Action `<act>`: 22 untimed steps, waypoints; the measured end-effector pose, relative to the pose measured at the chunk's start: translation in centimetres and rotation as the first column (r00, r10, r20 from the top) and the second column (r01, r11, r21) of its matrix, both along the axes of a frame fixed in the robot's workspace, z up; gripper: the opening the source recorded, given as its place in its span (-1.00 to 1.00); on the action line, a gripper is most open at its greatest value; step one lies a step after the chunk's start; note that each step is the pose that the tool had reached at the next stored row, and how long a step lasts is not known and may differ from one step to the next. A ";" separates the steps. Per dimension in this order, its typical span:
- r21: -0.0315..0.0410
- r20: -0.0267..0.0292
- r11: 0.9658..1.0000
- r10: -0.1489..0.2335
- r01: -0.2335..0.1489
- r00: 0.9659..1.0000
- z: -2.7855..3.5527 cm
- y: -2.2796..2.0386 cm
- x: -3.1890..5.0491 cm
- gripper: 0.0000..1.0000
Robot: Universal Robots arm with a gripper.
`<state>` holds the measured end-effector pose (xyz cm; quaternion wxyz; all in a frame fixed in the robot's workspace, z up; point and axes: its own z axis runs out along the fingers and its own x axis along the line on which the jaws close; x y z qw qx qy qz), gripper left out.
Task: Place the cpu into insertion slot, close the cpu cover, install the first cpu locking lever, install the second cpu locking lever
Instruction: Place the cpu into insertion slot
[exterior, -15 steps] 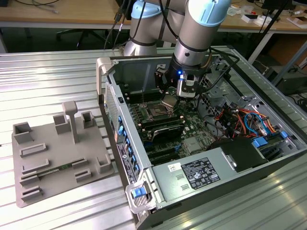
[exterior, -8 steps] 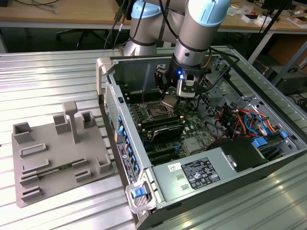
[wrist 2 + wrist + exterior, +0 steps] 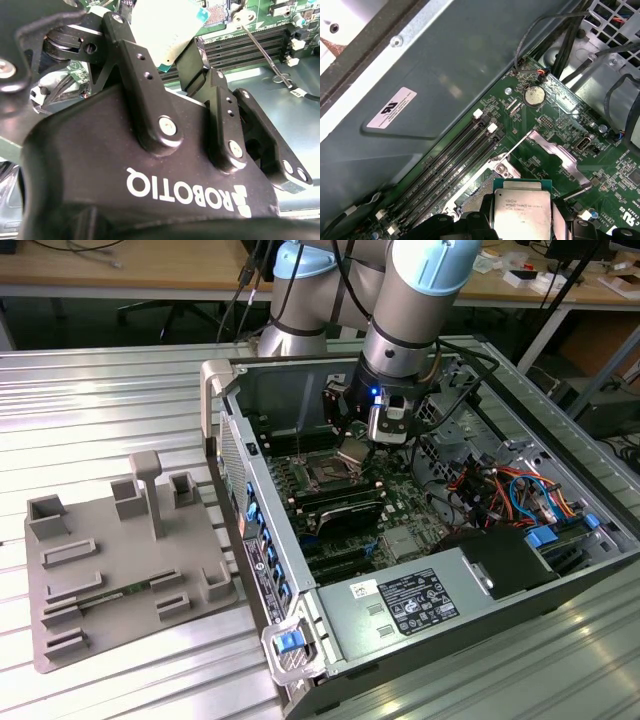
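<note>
Right now I'm clamping the cpu [image 3: 522,212] by two opposite edges in my gripper [image 3: 522,222], fingers [image 3: 134,65] closed on it. I'm hanging it inside the open computer case [image 3: 470,585], just above the motherboard [image 3: 555,117] and not touching anything. The insertion slot [image 3: 327,476] is sitting close by, a bit toward the exterior view's left of the chip. In the second wrist view it's peeking out past the chip's pale top. The cpu cover [image 3: 555,150] is swung open and a thin locking lever [image 3: 260,47] is standing clear, so the socket looks free to take the chip.

How I'd do this bit well: I'm thinking slow and flat. I'd line up the chip's corners with the socket rim, come straight down with no sliding, and let go only once it's resting level. Those pins probably won't forgive a sideways nudge.

As for which way it's pointing, the silver metal lid is facing up at the first wrist camera with the tan-green rim around it and the contact side facing the board. It's close to square, so there isn't much of a long axis. The exterior view makes it look slightly tilted, but it's too small there for me to be sure. Its edges are running at an angle to the long black memory slots [image 3: 452,165] in that wrist view.
</note>
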<state>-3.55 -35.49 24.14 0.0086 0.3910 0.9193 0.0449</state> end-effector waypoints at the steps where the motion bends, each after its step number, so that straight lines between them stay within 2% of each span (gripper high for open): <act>1: 0.000 0.000 1.000 -0.001 0.001 1.000 0.00 0.00 0.00 0.09; 22: 0.000 0.000 1.000 -0.016 0.016 1.000 -0.03 0.00 0.00 0.09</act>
